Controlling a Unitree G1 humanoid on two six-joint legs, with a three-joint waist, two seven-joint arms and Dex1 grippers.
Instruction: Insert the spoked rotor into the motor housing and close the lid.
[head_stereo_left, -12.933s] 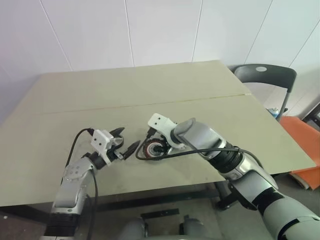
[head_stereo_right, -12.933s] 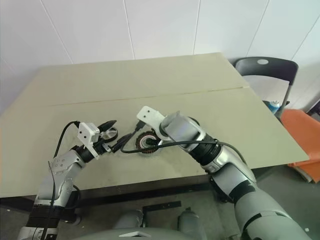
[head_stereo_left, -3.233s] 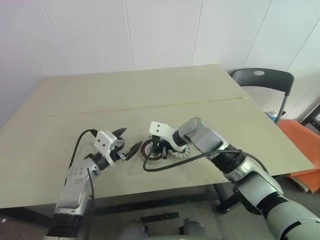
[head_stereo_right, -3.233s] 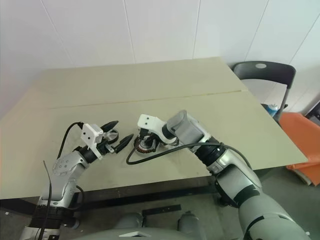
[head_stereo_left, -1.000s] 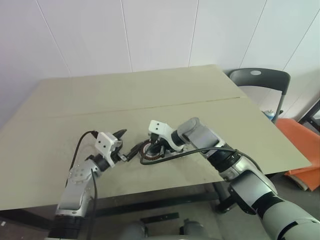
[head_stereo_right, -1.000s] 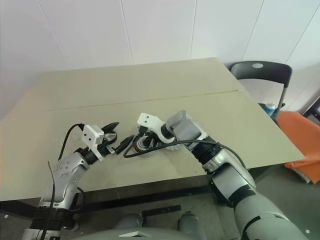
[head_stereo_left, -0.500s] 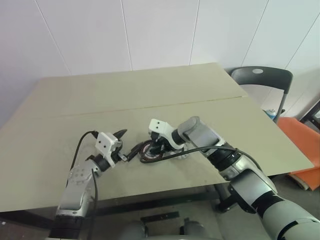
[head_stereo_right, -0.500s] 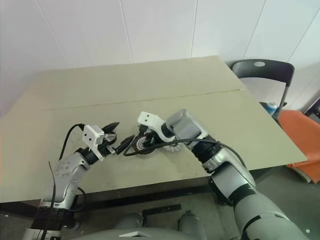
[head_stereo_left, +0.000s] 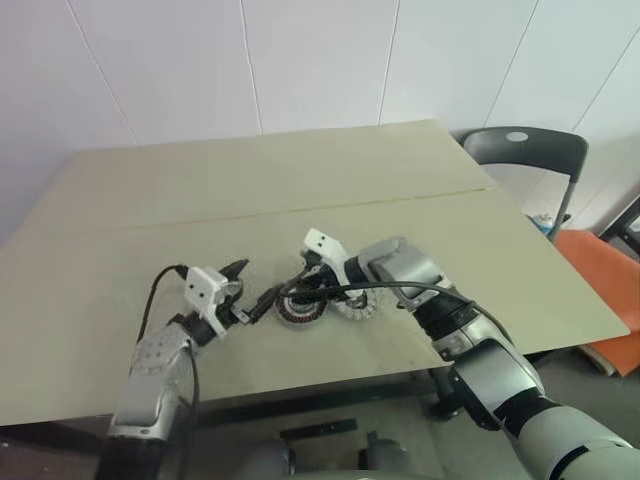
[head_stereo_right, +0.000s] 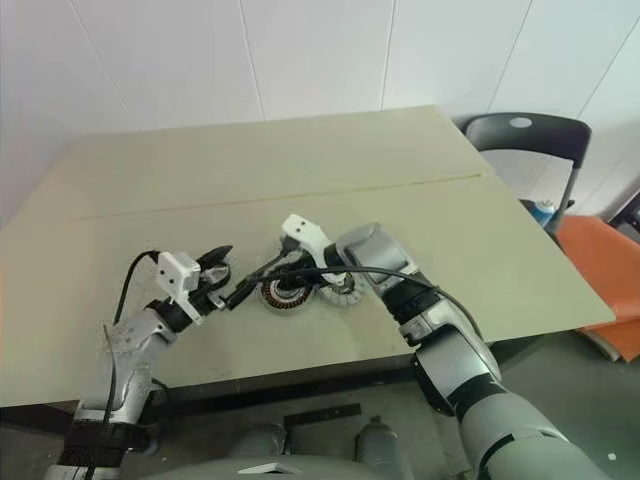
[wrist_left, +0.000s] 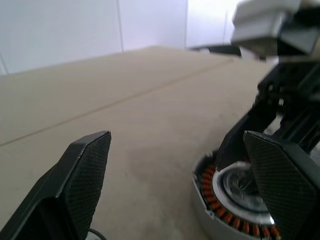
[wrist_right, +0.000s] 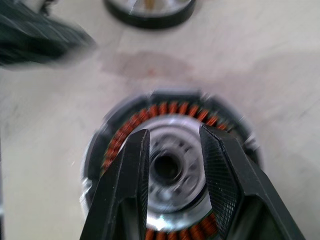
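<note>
The motor housing (head_stereo_left: 298, 310) lies flat on the table, black-rimmed, with a copper-red winding ring around a pale centre (wrist_right: 172, 167). My right gripper (wrist_right: 173, 134) hovers straight over that centre, fingers a little apart and empty. Just left of the housing, my left gripper (head_stereo_left: 250, 285) stands wide open and level, empty, its near finger (wrist_left: 280, 175) close to the rim. A black-rimmed silvery disc (wrist_right: 150, 9) lies by the left gripper, and a white ribbed ring (head_stereo_left: 357, 310) touches the housing's right side. Which of the two is the spoked rotor I cannot tell.
The beige table (head_stereo_left: 400, 200) stretches far back and to both sides. A black cable (head_stereo_left: 335, 291) from my right wrist loops over the housing. A dark chair (head_stereo_left: 525, 150) and an orange object (head_stereo_left: 600, 270) stand off the table's right edge.
My right gripper's fingers have partly closed over the housing centre, where a second ago they were wide open. My left hand has hardly moved, while the right has turned; the camera has shifted a little.
</note>
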